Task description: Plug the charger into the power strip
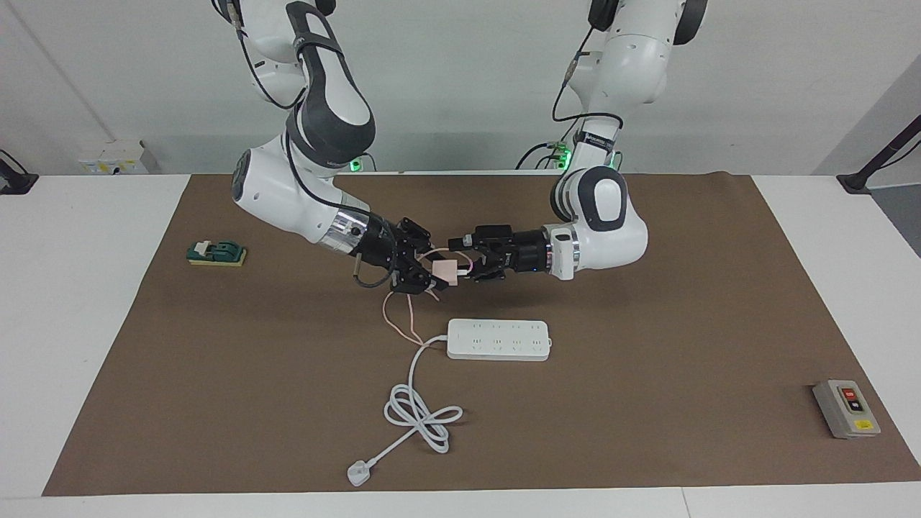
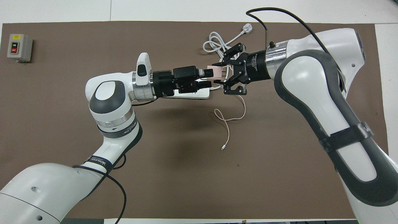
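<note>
We hold the charger (image 1: pixel 447 270) aloft, clamped in our right gripper (image 1: pixel 434 275), its cube between the spread fingers of our left gripper (image 1: pixel 460 260) — a hand-over above the power strip (image 1: pixel 498 339).

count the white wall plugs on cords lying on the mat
1: the white plug at the end of the power strip cord, farther from the robots than the strip.

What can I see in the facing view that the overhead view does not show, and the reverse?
Only the facing view shows the whole power strip lying clear below both grippers, and the small green item. Only the overhead view shows the cable's white connector. Both show the right gripper holding the charger, with the open left gripper around it.
</note>
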You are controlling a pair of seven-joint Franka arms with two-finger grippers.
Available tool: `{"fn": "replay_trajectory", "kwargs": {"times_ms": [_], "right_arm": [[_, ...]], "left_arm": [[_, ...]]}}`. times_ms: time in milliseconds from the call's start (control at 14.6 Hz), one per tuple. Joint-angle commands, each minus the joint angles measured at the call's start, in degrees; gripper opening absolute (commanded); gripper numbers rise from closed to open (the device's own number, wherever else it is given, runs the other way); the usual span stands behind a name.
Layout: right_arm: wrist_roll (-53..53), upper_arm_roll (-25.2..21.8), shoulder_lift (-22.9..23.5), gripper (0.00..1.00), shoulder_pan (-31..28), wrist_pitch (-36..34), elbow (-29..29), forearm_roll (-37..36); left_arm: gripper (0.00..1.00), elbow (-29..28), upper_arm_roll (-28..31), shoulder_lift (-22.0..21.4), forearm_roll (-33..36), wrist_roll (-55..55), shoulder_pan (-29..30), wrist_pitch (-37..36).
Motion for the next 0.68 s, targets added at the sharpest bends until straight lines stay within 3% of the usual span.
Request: {"fn": "replay_trajectory", "kwargs": {"times_ms": [0,205,274,548,616], "right_arm": [[0.4,-0.1,0.6,0.0,0.1,0.6,1.1,1.0],[0.5,-0.1,0.6,0.0,0.2,0.6,1.1,1.0],[0.4,0.0,0.6,0.0,0.2,0.6,1.1,1.0],[0.4,0.0,0.6,0.0,0.2,0.7,1.1,1.0],[0.4,0.0,0.6,0.0,0.3,0.7,1.1,1.0]], "left_arm": [[0.99,0.7,0.5,0.3,-1.6,-0.1,-0.9,1.2],[0.88,0.7,0.5,0.4,-1.6,0.3,-1.0,1.4],[0.68,0.8,0.5,0.4,-1.4,0.7,-1.0,1.4],[0.31,1.2,0.5,0.4,-1.5,0.9,-1.0,1.5],[0.03,1.1,0.5,0.4,-1.5,0.9,-1.0,1.4]]}}
